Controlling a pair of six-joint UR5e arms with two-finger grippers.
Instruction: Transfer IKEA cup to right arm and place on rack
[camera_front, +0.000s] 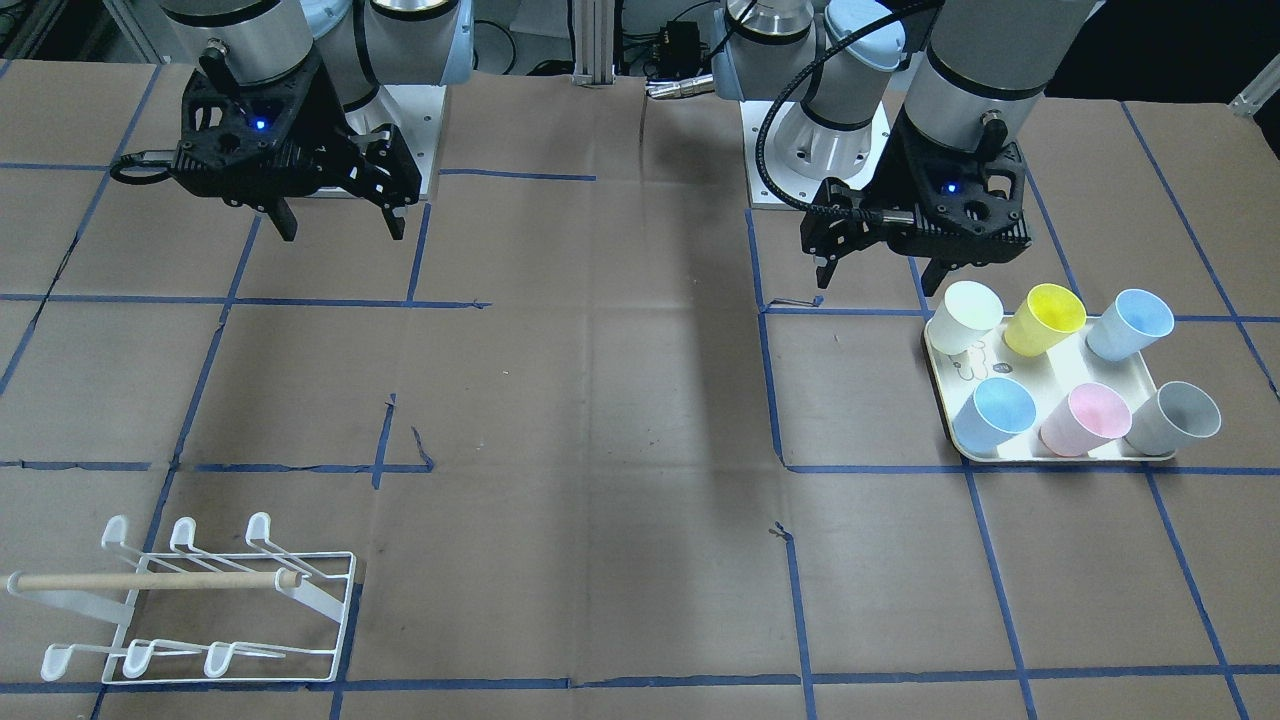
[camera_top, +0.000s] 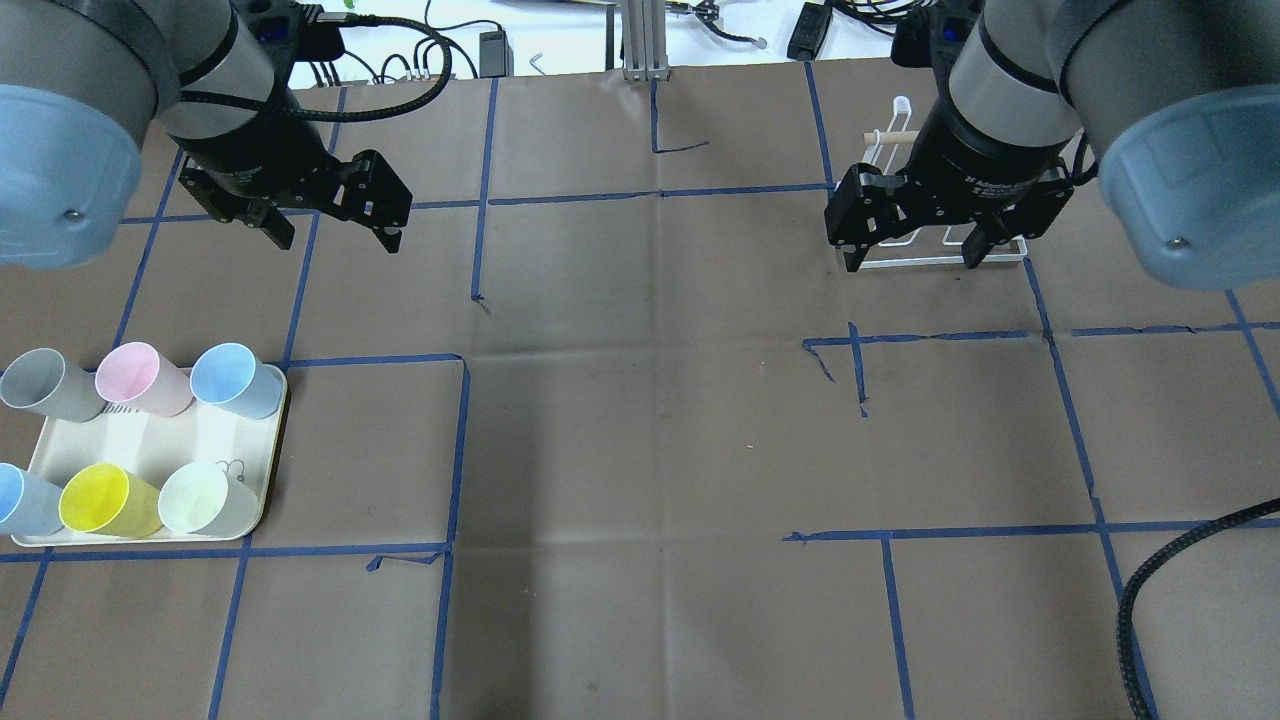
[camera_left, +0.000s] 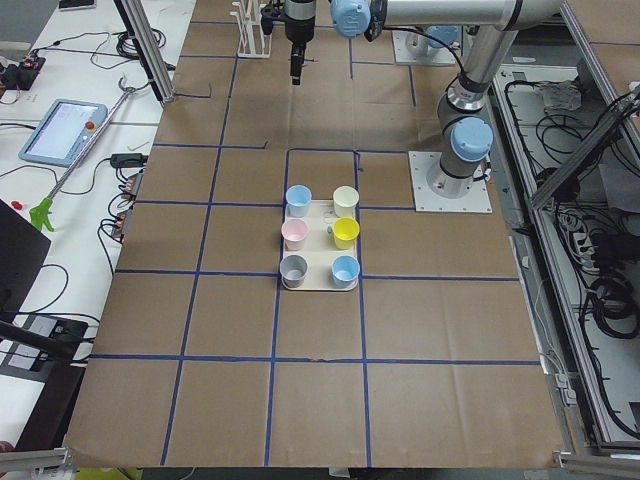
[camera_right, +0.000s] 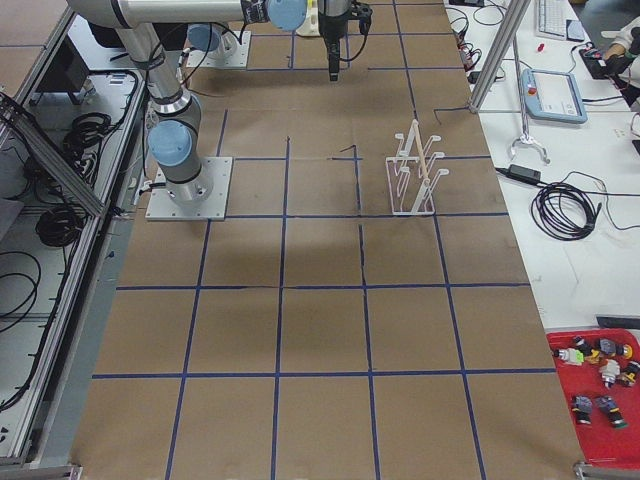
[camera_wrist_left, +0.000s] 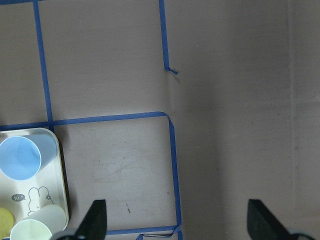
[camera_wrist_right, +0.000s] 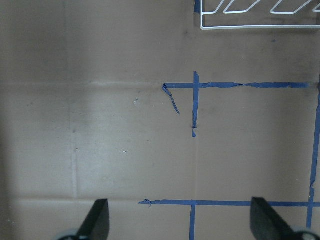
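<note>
**A:** Where were the six cups (camera_front: 1085, 418) at that moment?

**B:** All of them stood mouth-up in two rows on the cream tray (camera_front: 935, 370), on the robot's left side of the tabletop (camera_front: 600, 400). None had been lifted. The rack (camera_front: 200, 600) sat well apart from them on the robot's right side, with nothing on its prongs.

**A:** And the tools?

**B:** The left tool (camera_front: 880, 268) hung above the tabletop, near the tray's rack-side edge. Its fingers were spread wide with nothing between them. The right tool (camera_front: 340, 222) was likewise released and empty, raised over bare paper.

**A:** Why that layout?

**B:** My guess is that it forced the hand-over. The tray lay on the left arm's side and the rack on the right arm's, so a cup had to change tools somewhere in between. The left tool, open near the tray, looked ready for a first pick.

**A:** Did the views differ?

**B:** Yes. The front-facing view showed the whole rack, with its wooden dowel and both rows of hooks. In the overhead view the right tool hid most of it. The left wrist camera caught only a corner of the tray, with a blue cup (camera_wrist_left: 20, 157) and a pale cup (camera_wrist_left: 37, 227). The right wrist camera saw just the rack's base wire.
</note>
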